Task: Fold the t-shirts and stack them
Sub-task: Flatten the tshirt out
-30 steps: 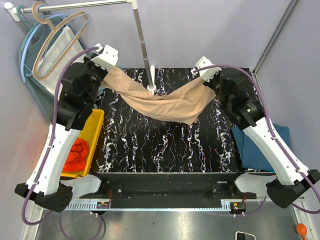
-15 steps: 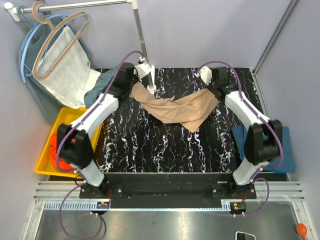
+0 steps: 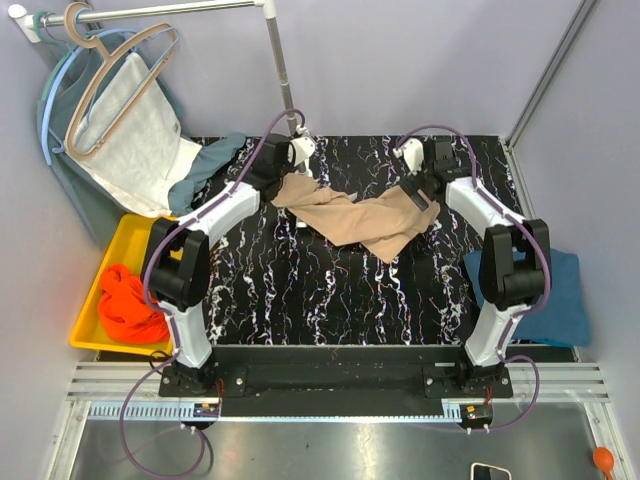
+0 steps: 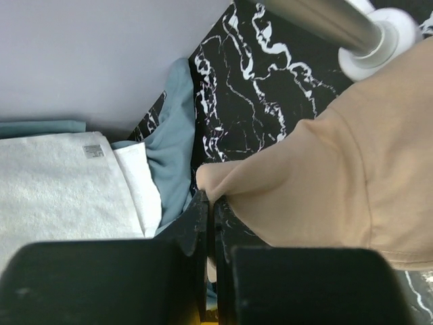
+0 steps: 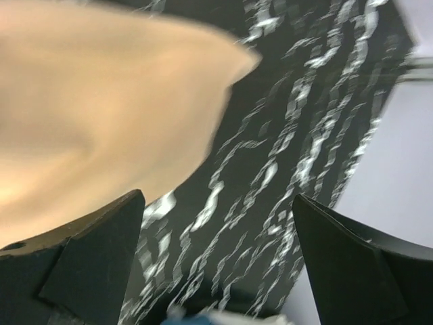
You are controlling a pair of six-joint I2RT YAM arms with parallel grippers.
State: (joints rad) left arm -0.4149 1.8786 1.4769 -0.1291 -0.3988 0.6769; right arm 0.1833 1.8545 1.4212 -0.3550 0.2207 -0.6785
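Observation:
The beige-tan t-shirt [image 3: 355,215] lies crumpled across the far half of the black marbled table [image 3: 330,300]. My left gripper [image 3: 290,178] is shut on its left corner, with beige cloth [image 4: 352,162] pinched between the black fingertips [image 4: 201,210] in the left wrist view. My right gripper [image 3: 418,192] hovers open over the shirt's right end; its fingers [image 5: 101,257] stand wide apart with only table between them, and the beige shirt [image 5: 101,101] lies just beyond them. A teal-blue t-shirt [image 3: 530,290] lies folded at the right edge. An orange-red t-shirt [image 3: 130,305] sits bunched in a yellow bin [image 3: 140,225].
A rack pole [image 3: 285,80] stands on a white foot [image 4: 379,34] at the table's far edge, close to my left gripper. A white towel [image 3: 130,130] and a grey-green garment [image 3: 210,165] hang or drape at the far left, with hangers [image 3: 110,70] above.
Both arms have stretched forward and lowered the beige shirt onto the table's far half. The right gripper has opened and let go of its corner. The left still grips.

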